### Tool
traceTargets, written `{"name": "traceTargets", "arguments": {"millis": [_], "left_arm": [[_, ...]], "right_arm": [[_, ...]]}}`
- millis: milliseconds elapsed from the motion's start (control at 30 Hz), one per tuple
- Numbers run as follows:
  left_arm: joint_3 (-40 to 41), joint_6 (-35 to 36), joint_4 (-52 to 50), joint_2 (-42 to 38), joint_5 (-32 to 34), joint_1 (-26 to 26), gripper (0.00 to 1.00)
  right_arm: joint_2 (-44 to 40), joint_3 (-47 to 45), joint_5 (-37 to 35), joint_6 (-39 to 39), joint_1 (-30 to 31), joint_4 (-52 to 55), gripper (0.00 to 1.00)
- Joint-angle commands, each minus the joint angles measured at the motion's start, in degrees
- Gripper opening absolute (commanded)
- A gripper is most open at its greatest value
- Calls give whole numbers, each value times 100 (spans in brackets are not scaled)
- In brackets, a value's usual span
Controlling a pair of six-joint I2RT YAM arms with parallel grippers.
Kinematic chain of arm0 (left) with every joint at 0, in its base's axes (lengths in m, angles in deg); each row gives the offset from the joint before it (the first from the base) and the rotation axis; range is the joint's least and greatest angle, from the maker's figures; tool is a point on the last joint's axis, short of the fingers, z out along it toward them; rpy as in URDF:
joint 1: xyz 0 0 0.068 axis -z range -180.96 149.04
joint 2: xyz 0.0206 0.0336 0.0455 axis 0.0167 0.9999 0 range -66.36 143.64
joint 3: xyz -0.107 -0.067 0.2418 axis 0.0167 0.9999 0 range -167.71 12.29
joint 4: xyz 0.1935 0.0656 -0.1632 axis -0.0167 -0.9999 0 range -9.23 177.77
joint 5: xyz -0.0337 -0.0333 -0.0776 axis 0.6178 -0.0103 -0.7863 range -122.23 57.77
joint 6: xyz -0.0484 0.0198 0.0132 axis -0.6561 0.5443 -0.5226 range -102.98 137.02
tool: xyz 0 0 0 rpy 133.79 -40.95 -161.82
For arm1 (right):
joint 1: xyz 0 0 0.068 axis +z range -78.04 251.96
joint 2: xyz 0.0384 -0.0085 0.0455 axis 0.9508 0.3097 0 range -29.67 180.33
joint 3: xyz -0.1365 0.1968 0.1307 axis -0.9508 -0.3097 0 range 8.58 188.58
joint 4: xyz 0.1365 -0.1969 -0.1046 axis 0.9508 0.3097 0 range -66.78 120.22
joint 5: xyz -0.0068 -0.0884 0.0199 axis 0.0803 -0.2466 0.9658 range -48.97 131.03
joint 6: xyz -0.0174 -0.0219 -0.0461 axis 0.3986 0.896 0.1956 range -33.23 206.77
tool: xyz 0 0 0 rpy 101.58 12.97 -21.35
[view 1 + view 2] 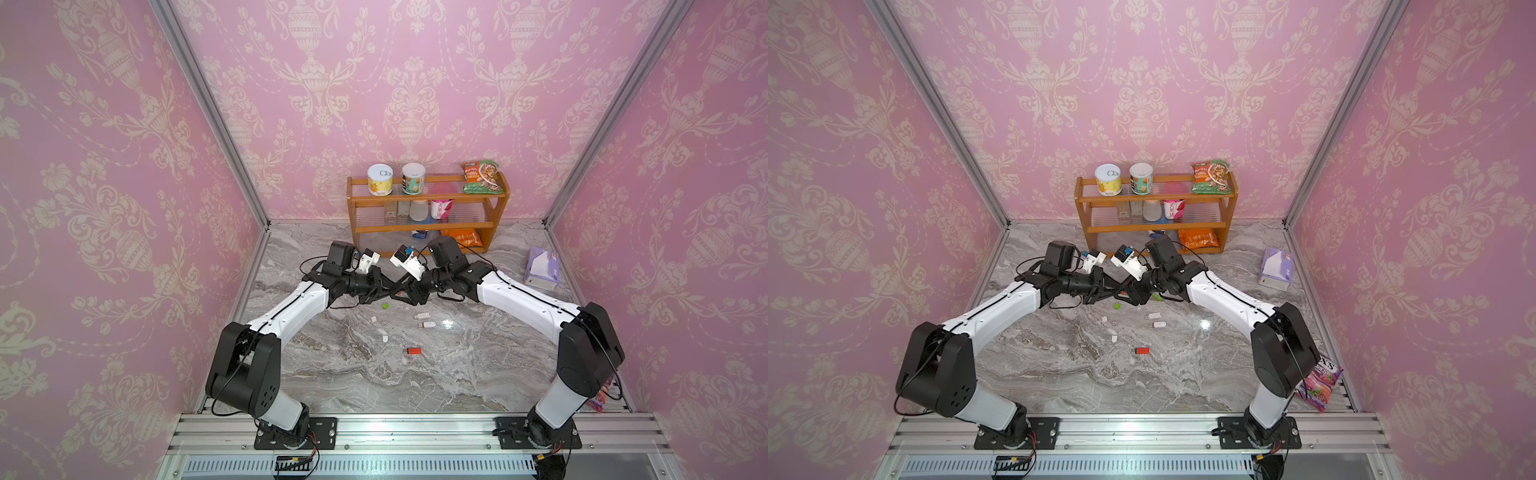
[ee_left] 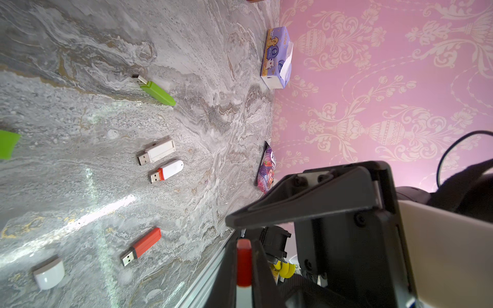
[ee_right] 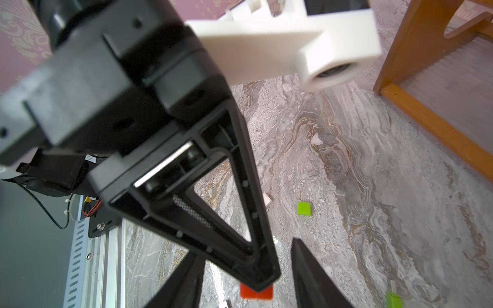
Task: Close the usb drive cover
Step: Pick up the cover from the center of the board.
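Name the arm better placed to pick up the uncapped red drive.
Right. The right fingers stand open and empty; the left fingers are shut on a red cap. The red drive lies free.

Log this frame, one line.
left gripper: shut on red piece | right gripper: open, straddling it | red drive: on table, connector bare

The left arm (image 1: 291, 305) and right arm (image 1: 528, 301) have white shells with black cables running along them, bulky black joints, and black base plates (image 1: 324, 432) at six o'clock. The left gripper (image 3: 263, 281) has black triangular fingers (image 3: 248, 186) dotted with screws.
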Motion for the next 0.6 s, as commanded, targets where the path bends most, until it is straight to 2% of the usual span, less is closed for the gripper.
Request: {"name": "traceTargets", "arguments": {"millis": [0,200,400,467,567], "left_arm": [[-121,-56,-254,61,73,26,0],[-125,220,-705,66,212,-178,0],[140,171,-797,-92,281,-683,0],[268,92,-771,-135,283,-852,0],[397,32,-845,-209,274,-1012,0]], "right_arm": [[-127,-186,-372,203,-53,-61,55],[-658,-597,-509,192,-217,-53,56],[-1238,-798,-776,510,-208,859,56],[-1400,-1074,-972,512,-56,1036,56],[-1353,-938,-1339,379,296,1483,54]]}}
